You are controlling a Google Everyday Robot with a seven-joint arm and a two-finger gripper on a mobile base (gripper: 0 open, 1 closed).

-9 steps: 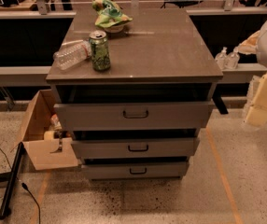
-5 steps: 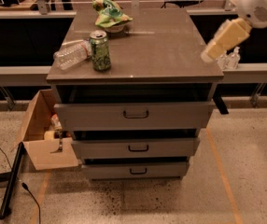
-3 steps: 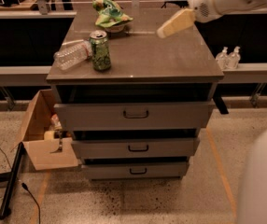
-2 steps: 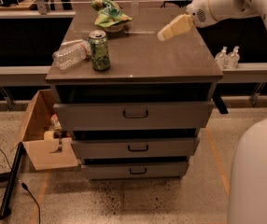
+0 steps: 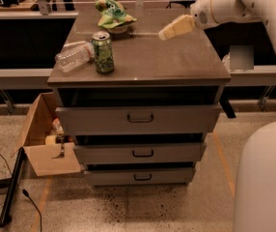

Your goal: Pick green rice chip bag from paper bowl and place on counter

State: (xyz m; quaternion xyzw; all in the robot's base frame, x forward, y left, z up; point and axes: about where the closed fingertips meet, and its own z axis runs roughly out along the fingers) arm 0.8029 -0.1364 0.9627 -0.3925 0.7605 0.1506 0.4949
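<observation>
The green rice chip bag is a crumpled light-green foil bag lying in the paper bowl at the back left of the counter. Only the bowl's rim shows under the bag. My gripper reaches in from the right on a white arm. It hovers above the back right part of the counter, to the right of the bag and apart from it, holding nothing that I can see.
A green drink can stands near the counter's front left, with a clear plastic bottle lying beside it. The cabinet's three drawers are below. An open cardboard box sits on the floor at left.
My arm swung from the right of the cabinet leftward over the counter, then settled slightly lower. The bag, bowl, can and bottle have not moved.
</observation>
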